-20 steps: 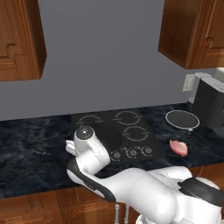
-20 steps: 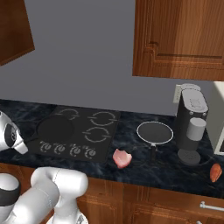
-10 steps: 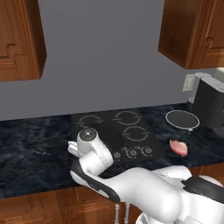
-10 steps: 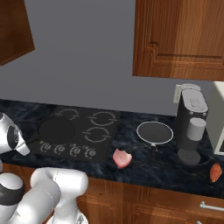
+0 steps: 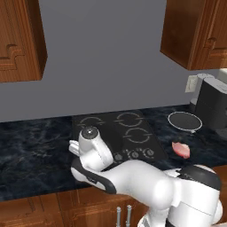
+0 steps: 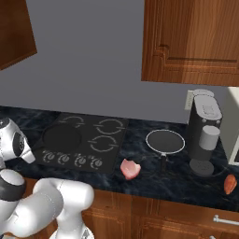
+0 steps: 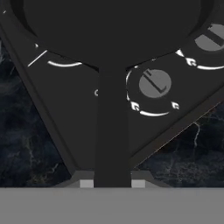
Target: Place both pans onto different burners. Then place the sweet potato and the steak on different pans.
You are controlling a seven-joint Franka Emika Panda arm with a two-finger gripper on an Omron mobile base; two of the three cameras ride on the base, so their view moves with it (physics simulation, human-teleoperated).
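The white arm folds low over the front left of the cooktop (image 6: 84, 140), its gripper (image 7: 112, 183) closed around the black pan (image 6: 62, 138) by its long handle (fingertips flank it), pan resting on the front left burner. The rimmed pan (image 6: 165, 141), steak (image 6: 130, 168) and sweet potato (image 6: 229, 184) lie on the counter (image 6: 177, 177) to the right. Since a second ago the arm has risen slightly; nothing else has shifted.

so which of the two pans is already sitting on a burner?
The all-black pan, on the cooktop's front-left ring, its handle running between the claw tips. The silver-rimmed pan sits on the counter, right of the cooktop.
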